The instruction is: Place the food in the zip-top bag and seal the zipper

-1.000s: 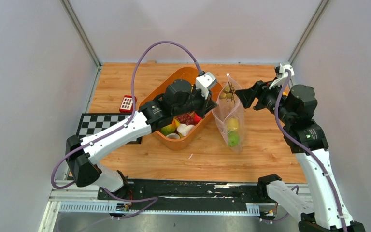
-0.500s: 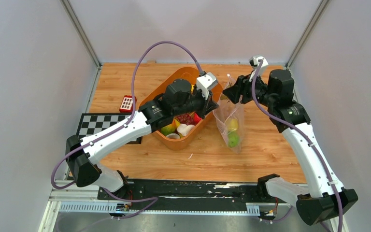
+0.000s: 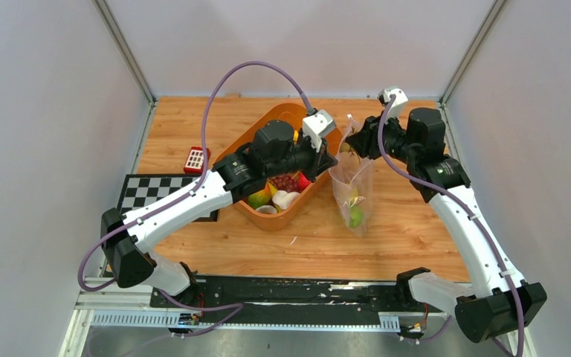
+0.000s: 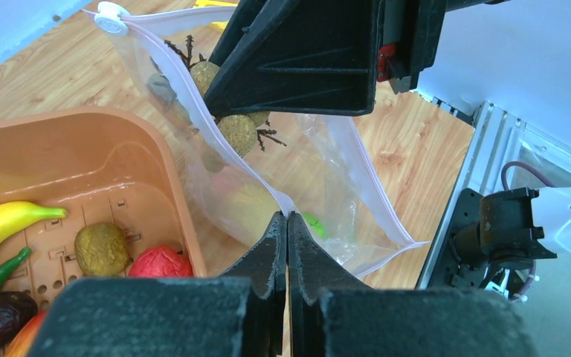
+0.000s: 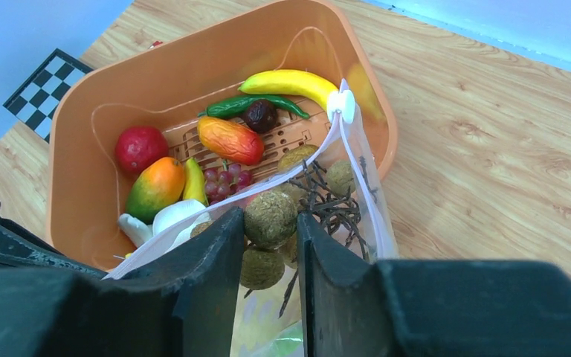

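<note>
Filling the bag (image 3: 353, 186) is partly done: a yellow piece (image 3: 355, 195) and a green piece (image 3: 355, 217) lie at its bottom, and a twiggy cluster of brown balls (image 5: 264, 264) sits in its open mouth; the bag stands just beside the orange basket (image 5: 67, 119); the left end effector (image 4: 288, 223) is pressed together on the near zipper (image 4: 230, 145) strip, holding the mouth up; the right end effector (image 5: 269, 219) has one brown ball between its jaws, close on both sides, though I cannot tell whether it truly clamps; most of the job looks left to do: the banana (image 5: 286, 80), mango (image 5: 156, 186), grapes (image 5: 223, 178), red fruit (image 5: 137, 147) and mushroom (image 5: 171, 216) lie in the basket, and the zipper is unsealed, its white slider (image 4: 110, 18) at one end; the tabletop (image 3: 416, 230) is pale wood, also carrying a checkerboard (image 3: 145, 192) and a small red block (image 3: 196, 158); plain grey walls close in three sides; a black rail (image 3: 282, 290) runs along the near edge.
</note>
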Controlling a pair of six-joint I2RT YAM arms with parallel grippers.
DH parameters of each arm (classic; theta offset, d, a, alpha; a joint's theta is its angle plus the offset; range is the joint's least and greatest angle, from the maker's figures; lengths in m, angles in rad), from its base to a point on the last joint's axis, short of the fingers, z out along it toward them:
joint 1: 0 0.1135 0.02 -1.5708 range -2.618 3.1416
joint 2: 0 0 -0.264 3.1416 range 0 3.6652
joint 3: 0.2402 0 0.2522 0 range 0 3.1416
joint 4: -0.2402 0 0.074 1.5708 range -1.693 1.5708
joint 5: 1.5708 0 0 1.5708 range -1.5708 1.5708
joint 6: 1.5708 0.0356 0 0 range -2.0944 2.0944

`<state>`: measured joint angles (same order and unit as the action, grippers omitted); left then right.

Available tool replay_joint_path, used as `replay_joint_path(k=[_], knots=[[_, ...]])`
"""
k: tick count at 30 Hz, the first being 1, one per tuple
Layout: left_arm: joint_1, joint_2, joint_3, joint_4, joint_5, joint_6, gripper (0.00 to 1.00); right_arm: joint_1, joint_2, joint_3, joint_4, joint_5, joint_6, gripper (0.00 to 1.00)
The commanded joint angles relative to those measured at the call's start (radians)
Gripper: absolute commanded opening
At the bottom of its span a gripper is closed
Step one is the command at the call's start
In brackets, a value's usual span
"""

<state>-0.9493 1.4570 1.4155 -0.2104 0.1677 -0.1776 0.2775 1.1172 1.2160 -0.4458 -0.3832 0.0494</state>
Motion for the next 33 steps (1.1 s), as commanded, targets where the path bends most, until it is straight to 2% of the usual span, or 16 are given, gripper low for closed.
replay_joint_path(k=[1,9,18,29,33], knots=[[-0.003,-0.012,0.045,0.044,0.013,-0.002,0.00,0.002,0.001,-0.012,0.081,-0.030,-0.021,0.28],[-0.003,-0.007,0.041,0.045,-0.023,-0.007,0.00,0.002,-0.035,-0.012,0.054,-0.042,-0.022,0.07],[-0.002,0.005,0.039,0.018,-0.114,-0.031,0.00,0.002,-0.135,0.030,0.009,-0.051,-0.004,0.07],[-0.001,0.006,0.041,0.013,-0.160,-0.044,0.00,0.002,-0.132,-0.011,-0.087,-0.120,0.004,0.08],[0.000,-0.003,0.039,0.035,-0.161,-0.050,0.00,0.002,-0.100,-0.006,-0.169,-0.068,-0.039,0.09]])
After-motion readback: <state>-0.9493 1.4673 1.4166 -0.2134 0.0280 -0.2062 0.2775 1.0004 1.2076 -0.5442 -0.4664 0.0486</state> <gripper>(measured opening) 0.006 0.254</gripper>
